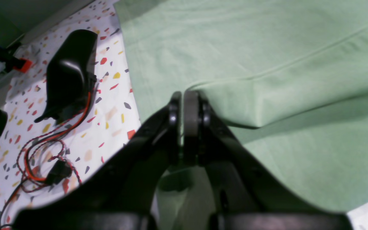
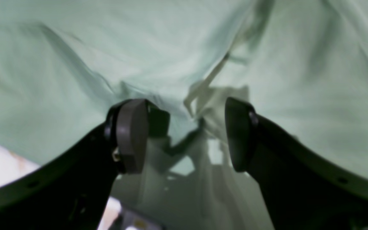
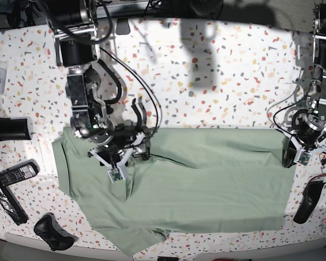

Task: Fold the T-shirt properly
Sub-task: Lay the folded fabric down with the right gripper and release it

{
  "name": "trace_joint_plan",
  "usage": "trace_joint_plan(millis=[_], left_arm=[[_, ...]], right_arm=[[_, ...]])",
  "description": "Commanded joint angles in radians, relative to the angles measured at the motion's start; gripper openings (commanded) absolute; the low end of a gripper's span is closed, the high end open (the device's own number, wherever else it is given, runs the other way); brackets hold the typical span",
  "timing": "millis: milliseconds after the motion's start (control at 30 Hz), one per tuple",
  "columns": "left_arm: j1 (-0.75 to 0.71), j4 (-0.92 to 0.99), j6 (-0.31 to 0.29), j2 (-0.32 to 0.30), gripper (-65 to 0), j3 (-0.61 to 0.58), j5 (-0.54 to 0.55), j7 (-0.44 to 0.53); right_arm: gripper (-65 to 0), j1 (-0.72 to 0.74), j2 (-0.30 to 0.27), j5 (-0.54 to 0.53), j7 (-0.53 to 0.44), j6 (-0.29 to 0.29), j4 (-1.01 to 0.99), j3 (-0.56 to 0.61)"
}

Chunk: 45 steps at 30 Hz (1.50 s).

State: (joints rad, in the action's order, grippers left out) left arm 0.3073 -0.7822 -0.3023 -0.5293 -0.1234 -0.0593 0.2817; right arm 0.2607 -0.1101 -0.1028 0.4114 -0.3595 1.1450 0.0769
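Note:
The pale sage-green T-shirt [image 3: 206, 185] lies spread on the speckled table [image 3: 217, 81], its left part bunched. My right gripper [image 2: 185, 134] is open and low over the shirt [image 2: 75, 48], with a raised fold and a pale cloth strip between the jaws. In the base view it [image 3: 137, 145] sits on the shirt's upper left part. My left gripper [image 1: 182, 95] is shut on the shirt's edge [image 1: 267, 48], where a fold rises beside the fingertips. In the base view it [image 3: 289, 156] is at the shirt's right edge.
A black curved object [image 1: 69, 73] and red-black wires [image 1: 43, 150] lie on the table beside my left gripper. In the base view, remotes [image 3: 11, 174], a black game controller [image 3: 54, 231] and a black cylinder [image 3: 8, 129] lie at the left, and a black object [image 3: 307, 201] at the right.

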Motion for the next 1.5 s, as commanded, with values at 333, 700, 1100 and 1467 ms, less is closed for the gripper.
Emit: trace_joint_plan(millis=[333, 700, 1100, 1467], left_arm=[[0.025, -0.014, 0.008, -0.017, -65.0, 0.008, 0.009, 0.027], [0.025, -0.014, 0.008, -0.017, -65.0, 0.009, 0.009, 0.026], [0.028, -0.014, 0.393, -0.018, -33.4, 0.009, 0.009, 0.022], [0.009, -0.269, 0.295, -0.017, -33.4, 0.008, 0.301, -0.413]], right_arm=[[-28.6, 0.387, 0.087, 0.073, -0.128, 0.045, -0.394, -0.002], [-28.6, 0.466, 0.128, 0.074, -0.088, 0.045, -0.394, -0.003], [-28.6, 0.453, 0.107, 0.073, -0.070, 0.042, -0.393, -0.003], [-28.6, 0.451, 0.031, 0.020, -0.015, 0.045, -0.394, -0.165]])
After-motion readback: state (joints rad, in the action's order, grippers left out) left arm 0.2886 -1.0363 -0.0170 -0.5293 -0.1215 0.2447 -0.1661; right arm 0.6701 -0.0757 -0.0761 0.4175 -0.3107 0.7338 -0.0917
